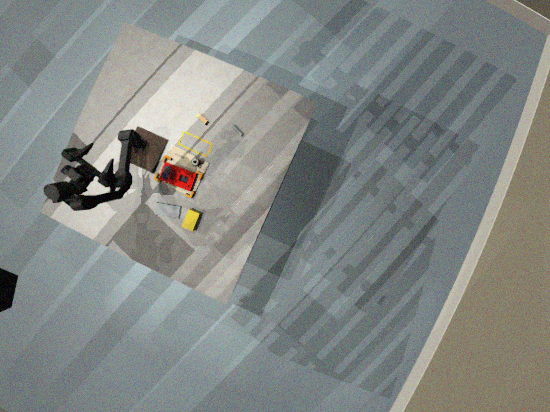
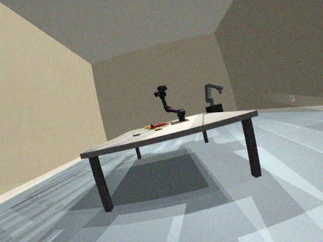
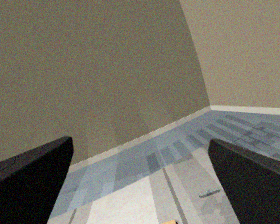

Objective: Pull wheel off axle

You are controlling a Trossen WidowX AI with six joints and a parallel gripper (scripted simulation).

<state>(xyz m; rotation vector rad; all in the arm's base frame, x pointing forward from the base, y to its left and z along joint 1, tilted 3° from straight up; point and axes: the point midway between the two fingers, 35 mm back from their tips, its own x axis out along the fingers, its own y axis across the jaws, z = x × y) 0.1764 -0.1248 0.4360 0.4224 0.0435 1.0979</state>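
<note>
The small grey wheel point(image 1: 197, 162) sits on the upright axle at the edge of a tan board point(image 1: 200, 171), next to a red block point(image 1: 179, 174) point(image 2: 160, 125) with orange corners. It shows as a dark speck in the exterior view point(image 2: 151, 125). The marked area, a yellow outline point(image 1: 186, 134) point(image 2: 147, 127), lies on the table just beyond the board. My gripper point(image 1: 97, 162) point(image 2: 157, 92) point(image 3: 143, 146) is open and empty. It is raised high above the arm's base, far from the wheel. The wrist view shows only the wall, the floor and the table's far part.
A yellow block point(image 1: 191, 219) and a flat grey plate point(image 1: 170, 209) lie in front of the board. A small orange piece point(image 1: 202, 118) point(image 3: 170, 221) and a grey piece point(image 1: 238, 130) point(image 3: 210, 192) lie beyond the marked area. A second arm point(image 2: 212, 95) stands behind the table.
</note>
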